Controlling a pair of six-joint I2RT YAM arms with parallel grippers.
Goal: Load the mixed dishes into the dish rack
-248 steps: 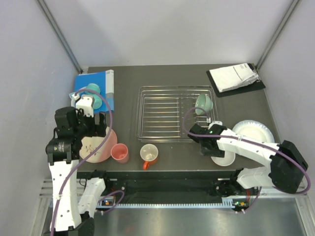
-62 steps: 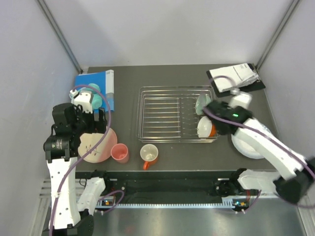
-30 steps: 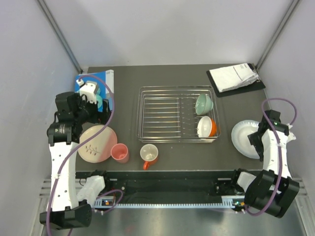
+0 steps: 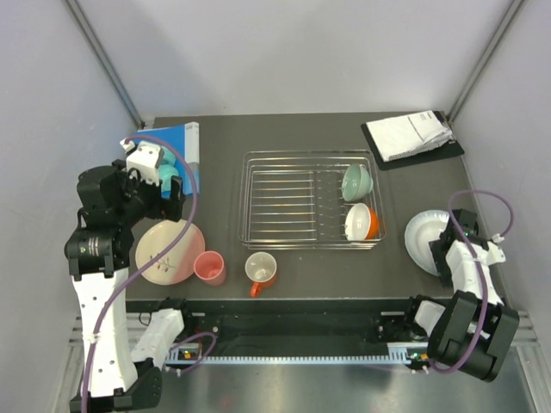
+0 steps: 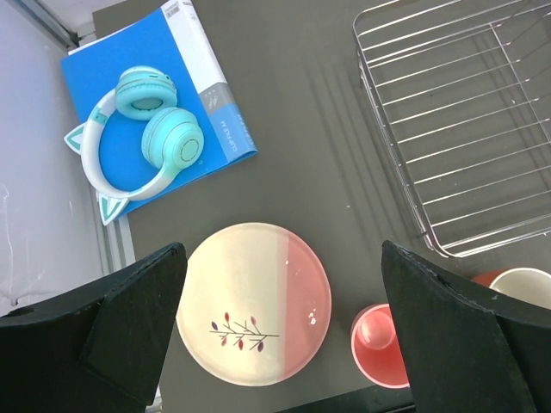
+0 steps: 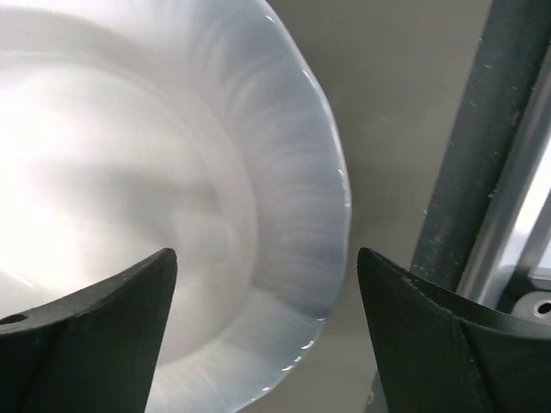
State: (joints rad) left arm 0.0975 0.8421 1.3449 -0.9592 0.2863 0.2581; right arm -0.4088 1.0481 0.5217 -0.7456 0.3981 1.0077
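Observation:
The silver dish rack (image 4: 284, 196) holds the mint-green bowl (image 4: 355, 181) and the orange white-lined bowl (image 4: 361, 222) at its right end. The cream-and-pink plate (image 4: 170, 251), pink cup (image 4: 209, 268) and orange mug (image 4: 260, 269) sit on the table in front of it. My left gripper (image 4: 165, 204) is open and empty, high above the plate (image 5: 255, 301), with the cup (image 5: 380, 346) to its right. My right gripper (image 4: 448, 249) is open, low over the white shallow bowl (image 4: 421, 240). The bowl's near rim (image 6: 318, 215) lies between the fingers without being held.
A blue book (image 4: 181, 146) with mint headphones (image 5: 142, 129) lies at the back left. White papers on a black board (image 4: 411, 135) lie at the back right. The table's metal edge rail (image 6: 482, 172) runs just in front of the white bowl.
The orange bowl was set in the rack beside the mint bowl. My right arm then drew back to the white bowl at the right edge. My left gripper rose a little.

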